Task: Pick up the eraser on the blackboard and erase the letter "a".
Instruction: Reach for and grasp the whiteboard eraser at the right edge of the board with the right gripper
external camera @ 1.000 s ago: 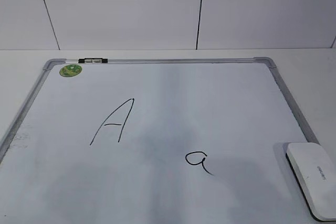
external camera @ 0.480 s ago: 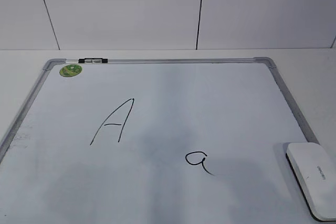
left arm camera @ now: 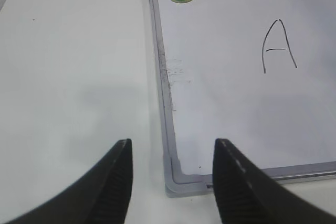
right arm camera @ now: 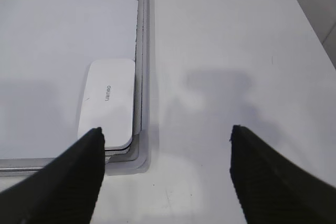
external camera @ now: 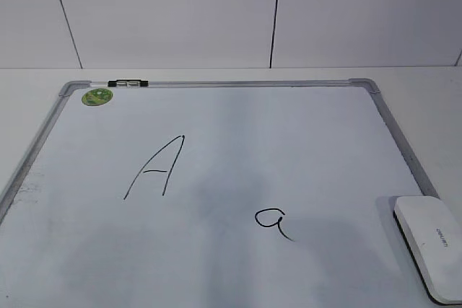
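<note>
My right gripper (right arm camera: 165,156) hangs above the worktop (right arm camera: 226,51) with its jaws spread wide and nothing between them; it is lined up over bare surface just outside the board's frame, so the eraser (right arm camera: 107,100) sits off toward its left finger rather than between the two. My left gripper (left arm camera: 170,179) is also open and empty, poised over the near left corner of the blackboard (left arm camera: 220,103), half over the frame and half over the worktop.

As I judge it, none of the task is done yet. The eraser (external camera: 431,243) lies flat, untouched, in the board's near right corner, tucked against the frame. The letter "a" (external camera: 272,221) is whole — loop and tail both crisp — toward the near middle of the blackboard (external camera: 216,120), well apart from the eraser. The capital "A" (external camera: 155,167) stands to its left and further back, with clear board between the two.

Everything is left: I need to shift the right gripper over the eraser, close on its long sides, lift, carry it left to the small letter and wipe — keeping short of the capital.
</note>
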You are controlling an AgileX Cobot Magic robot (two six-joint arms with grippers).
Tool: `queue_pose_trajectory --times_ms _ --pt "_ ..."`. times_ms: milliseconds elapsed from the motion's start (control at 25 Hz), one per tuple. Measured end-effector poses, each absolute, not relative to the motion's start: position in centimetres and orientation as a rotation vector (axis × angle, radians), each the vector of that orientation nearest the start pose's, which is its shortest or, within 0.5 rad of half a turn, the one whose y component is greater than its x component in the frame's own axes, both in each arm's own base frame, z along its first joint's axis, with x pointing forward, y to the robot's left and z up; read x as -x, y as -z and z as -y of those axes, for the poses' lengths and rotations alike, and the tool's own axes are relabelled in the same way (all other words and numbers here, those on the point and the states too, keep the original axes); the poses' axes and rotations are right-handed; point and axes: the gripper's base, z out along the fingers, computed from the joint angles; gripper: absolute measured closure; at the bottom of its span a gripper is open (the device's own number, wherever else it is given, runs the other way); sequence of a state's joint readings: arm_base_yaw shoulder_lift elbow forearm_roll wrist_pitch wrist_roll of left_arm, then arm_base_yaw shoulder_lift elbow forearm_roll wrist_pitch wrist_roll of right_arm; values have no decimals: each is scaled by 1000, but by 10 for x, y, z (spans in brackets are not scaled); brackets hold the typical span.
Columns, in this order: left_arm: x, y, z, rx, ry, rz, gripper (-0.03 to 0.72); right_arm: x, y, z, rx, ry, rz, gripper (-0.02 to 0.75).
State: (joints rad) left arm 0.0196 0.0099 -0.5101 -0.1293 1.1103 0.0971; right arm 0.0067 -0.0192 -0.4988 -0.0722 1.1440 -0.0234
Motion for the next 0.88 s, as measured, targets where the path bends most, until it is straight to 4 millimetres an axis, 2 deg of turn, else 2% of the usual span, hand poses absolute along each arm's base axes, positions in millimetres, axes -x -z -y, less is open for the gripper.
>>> queue_pose_trajectory --times_ms 320,600,880 --pt "7 -277 11 -91 85 -2086 317 13 -274 6 23 97 -2094 178" --pt "7 -277 11 -91 85 -2086 317 23 -304 5 21 80 -2009 178" --pt "7 -277 11 -91 85 -2086 317 3 -338 3 26 53 -2092 178"
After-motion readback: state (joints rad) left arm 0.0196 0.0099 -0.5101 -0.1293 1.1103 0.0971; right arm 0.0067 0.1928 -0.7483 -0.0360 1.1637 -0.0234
